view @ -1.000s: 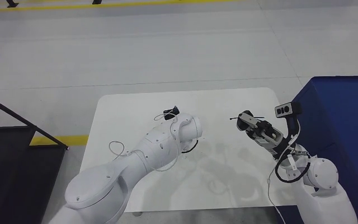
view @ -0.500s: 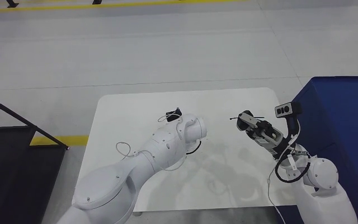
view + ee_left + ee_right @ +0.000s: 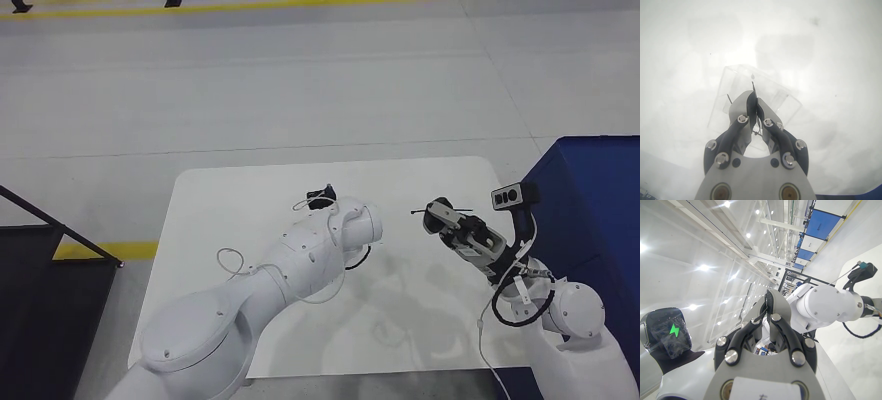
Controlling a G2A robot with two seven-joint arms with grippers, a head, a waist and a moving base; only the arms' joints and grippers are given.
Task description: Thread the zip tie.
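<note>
Left wrist view: left end effector pinched shut on a thin black strip above a clear box. Top view: right end effector clamps the zip tie over the white tabletop; grey floor beyond.

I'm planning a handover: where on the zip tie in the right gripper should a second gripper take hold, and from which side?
Probably the thin free end of the zip tie that sticks straight out past the right gripper, away from its wrist. Approach from that open side and pinch across the strip; the other end sticks out on the right side of the shut grip.
</note>
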